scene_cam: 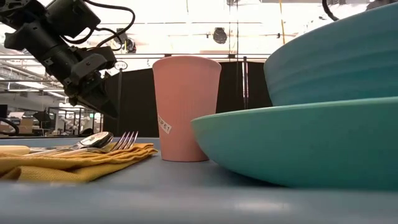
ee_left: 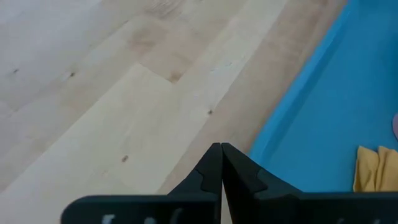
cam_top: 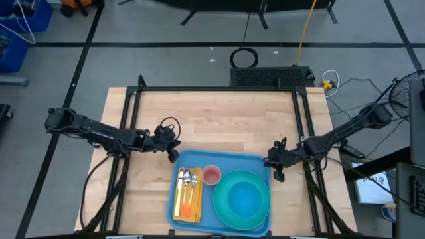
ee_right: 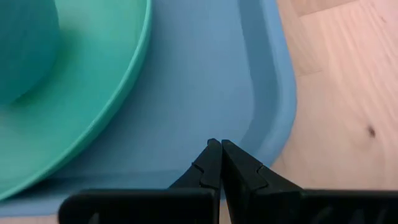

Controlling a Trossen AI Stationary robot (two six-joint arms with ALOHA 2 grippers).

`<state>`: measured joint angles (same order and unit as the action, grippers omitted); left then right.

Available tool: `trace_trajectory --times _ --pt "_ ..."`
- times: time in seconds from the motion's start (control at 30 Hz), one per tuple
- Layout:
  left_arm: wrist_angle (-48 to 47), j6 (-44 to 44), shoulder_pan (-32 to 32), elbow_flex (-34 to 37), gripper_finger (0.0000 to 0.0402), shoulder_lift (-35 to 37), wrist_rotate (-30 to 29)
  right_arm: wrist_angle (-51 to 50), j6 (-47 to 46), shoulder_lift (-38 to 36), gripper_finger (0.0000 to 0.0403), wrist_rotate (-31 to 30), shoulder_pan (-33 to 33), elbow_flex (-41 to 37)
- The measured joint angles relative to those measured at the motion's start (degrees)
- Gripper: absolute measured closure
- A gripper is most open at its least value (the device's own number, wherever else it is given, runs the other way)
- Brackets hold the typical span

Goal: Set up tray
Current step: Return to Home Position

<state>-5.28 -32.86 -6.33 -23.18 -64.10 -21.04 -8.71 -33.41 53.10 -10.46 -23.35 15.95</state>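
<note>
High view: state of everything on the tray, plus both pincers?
tray: flat on table, loaded.
napkin: folded, on tray.
cutlery: lying on napkin.
cup: upright, on tray.
plate: flat on tray.
bowl: upright on plate.
left pincer: shut, empty, beside tray.
right pincer: shut, empty, at tray's corner.

back half of the table (cam_top: 219, 113) is open wood, the tray (cam_top: 247, 161) is crammed with napkin (cam_top: 188, 202), cup (cam_top: 211, 175) and plate (cam_top: 242, 199), left gripper (cam_top: 174, 157) and right gripper (cam_top: 279, 175) sit at its far corners
</note>
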Motion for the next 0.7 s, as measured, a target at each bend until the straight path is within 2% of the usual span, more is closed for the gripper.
trace_trajectory --times 0.23,0.7 --pt "-0.02 0.13 0.0 0.0 0.0393 0.0 0.0 1.32 0.54 3.65 0.0403 -0.24 0.99 0.11" --pt "0.0 -0.7 0.0 0.0 0.0398 0.0 0.08 -1.22 6.31 3.98 0.0403 0.07 7.73 0.17"
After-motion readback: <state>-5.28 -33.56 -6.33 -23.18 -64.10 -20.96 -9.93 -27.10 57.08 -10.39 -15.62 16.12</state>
